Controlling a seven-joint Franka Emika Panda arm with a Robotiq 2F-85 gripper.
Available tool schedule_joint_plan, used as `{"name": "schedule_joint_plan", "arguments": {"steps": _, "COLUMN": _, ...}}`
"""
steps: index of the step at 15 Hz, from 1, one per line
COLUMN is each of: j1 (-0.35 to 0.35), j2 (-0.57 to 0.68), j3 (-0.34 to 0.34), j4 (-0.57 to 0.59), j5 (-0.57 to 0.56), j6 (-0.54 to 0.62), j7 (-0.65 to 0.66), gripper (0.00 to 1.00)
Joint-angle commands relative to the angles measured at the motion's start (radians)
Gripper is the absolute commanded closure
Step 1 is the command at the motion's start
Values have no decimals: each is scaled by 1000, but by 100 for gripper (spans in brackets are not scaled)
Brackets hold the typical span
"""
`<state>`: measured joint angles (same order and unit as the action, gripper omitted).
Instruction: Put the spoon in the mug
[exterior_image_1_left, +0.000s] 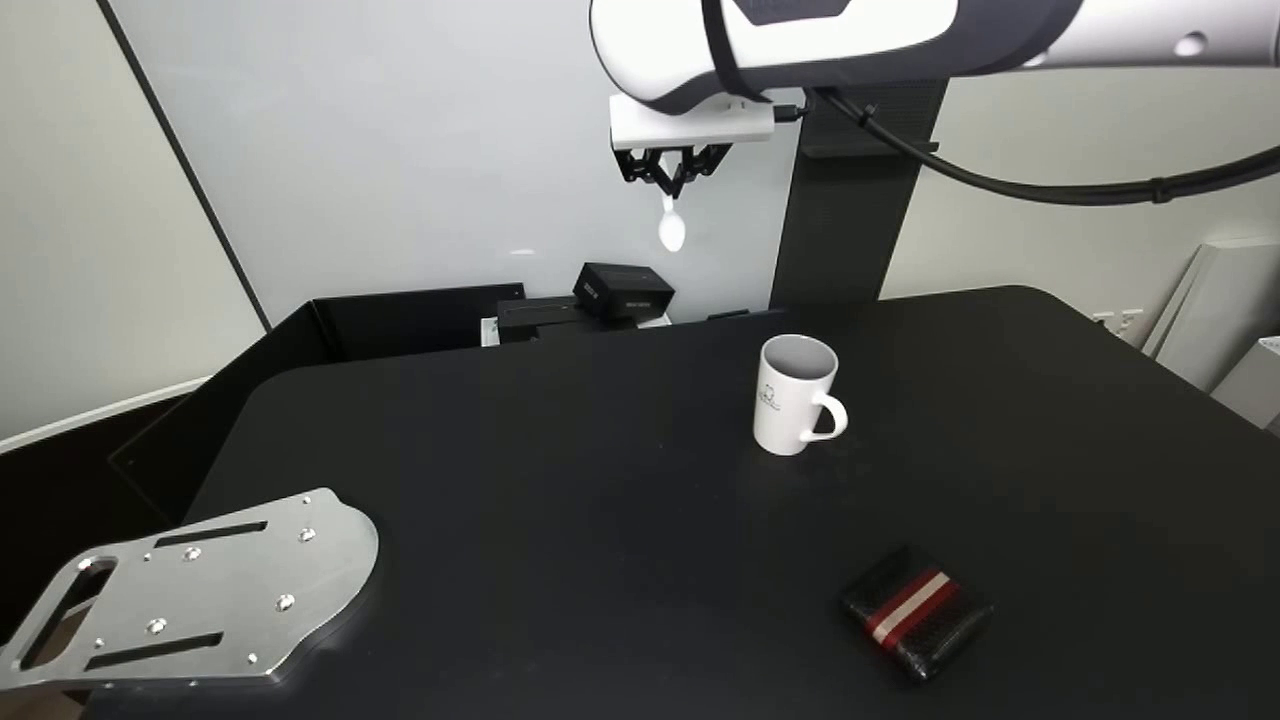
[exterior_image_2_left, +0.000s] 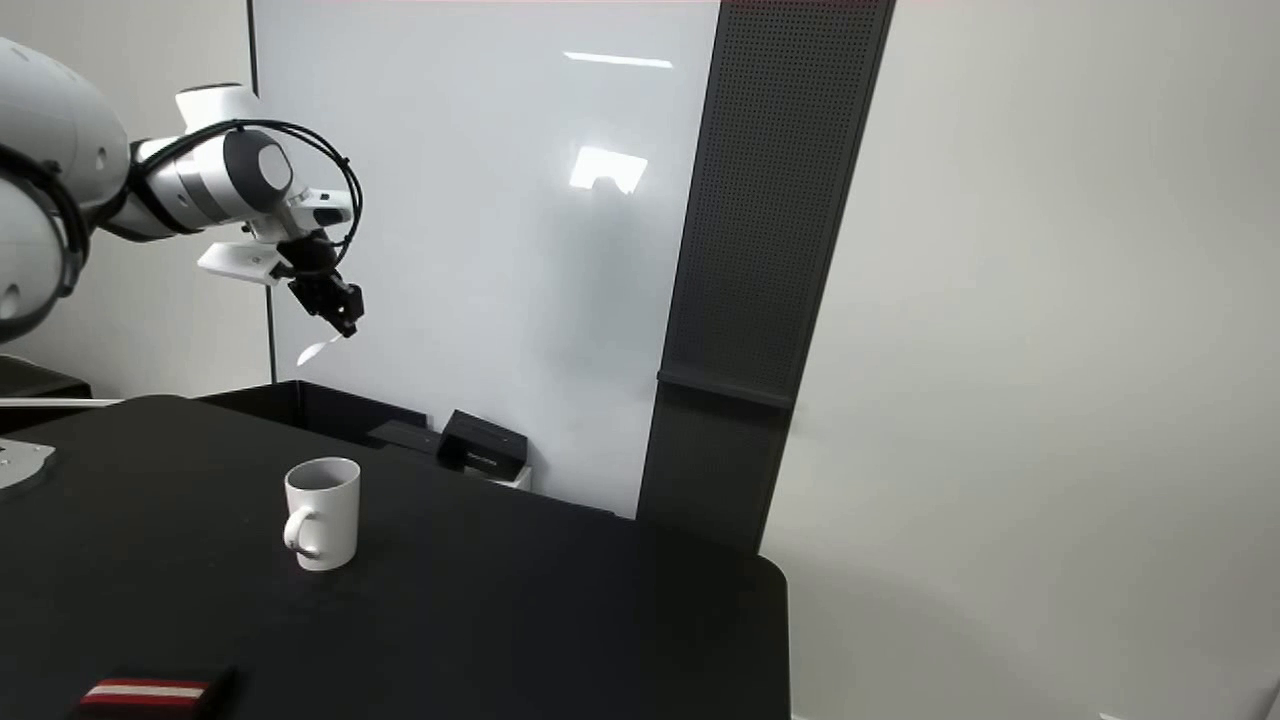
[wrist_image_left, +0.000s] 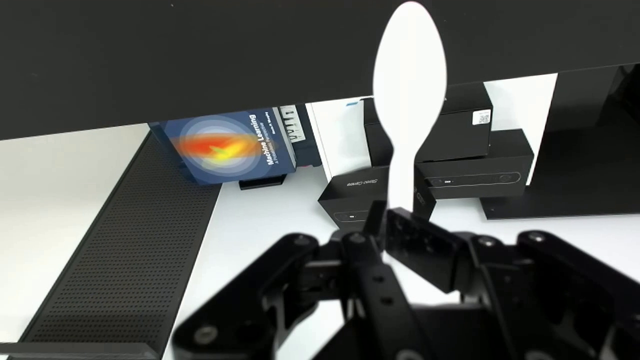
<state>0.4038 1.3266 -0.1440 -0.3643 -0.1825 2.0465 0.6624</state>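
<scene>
Small white plastic-looking spoon (wrist_image_left: 410, 75), slim handle, oval bowl: should be very light and fairly stiff, maybe a little flex at the neck; smooth, so likely to swivel or slip in a loose pinch. Unlikely to shatter, but a knock on a hard rim could turn it. Best hold is the handle, leaving the bowl to go in first, and that's how it's held: black jointed fingers (wrist_image_left: 422, 245) clamped on the handle, bowl sticking out toward the top of the wrist view. Looks plain bright white, no marks seen, bowl tapering smoothly into the neck; far end of handle mostly hidden. It's in the air: in an exterior view the spoon (exterior_image_1_left: 671, 230) points bowl-down, upper middle of the frame; in an exterior view the spoon (exterior_image_2_left: 314, 351) is slanted, left of centre, bowl toward lower left. White ceramic cylindrical mug (exterior_image_1_left: 790, 400) with side loop stands upright, right of centre, well apart from the spoon, on the flat black tabletop (exterior_image_1_left: 520, 540). Further out: black leather-look square wallet or box (exterior_image_1_left: 915, 612), red-and-pale stripe, lower right; silver slotted metal plate (exterior_image_1_left: 225, 590), lower left; black rectangular cardboard-looking boxes (exterior_image_1_left: 625, 292) past the far edge.
</scene>
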Motion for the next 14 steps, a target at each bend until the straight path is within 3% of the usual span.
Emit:
{"name": "schedule_joint_plan", "arguments": {"steps": 1, "j1": 0, "j2": -23, "j3": -19, "j4": 0, "j5": -11, "j6": -59, "j7": 11, "gripper": 98}}
{"name": "schedule_joint_plan", "arguments": {"steps": 10, "j1": -53, "j2": -70, "j3": 11, "j4": -17, "j5": 25, "j6": -350, "j7": -37, "gripper": 98}}
{"name": "schedule_joint_plan", "arguments": {"steps": 14, "j1": -87, "j2": -98, "j3": 75, "j4": -23, "j5": 96, "j6": -495, "j7": -106, "gripper": 98}}
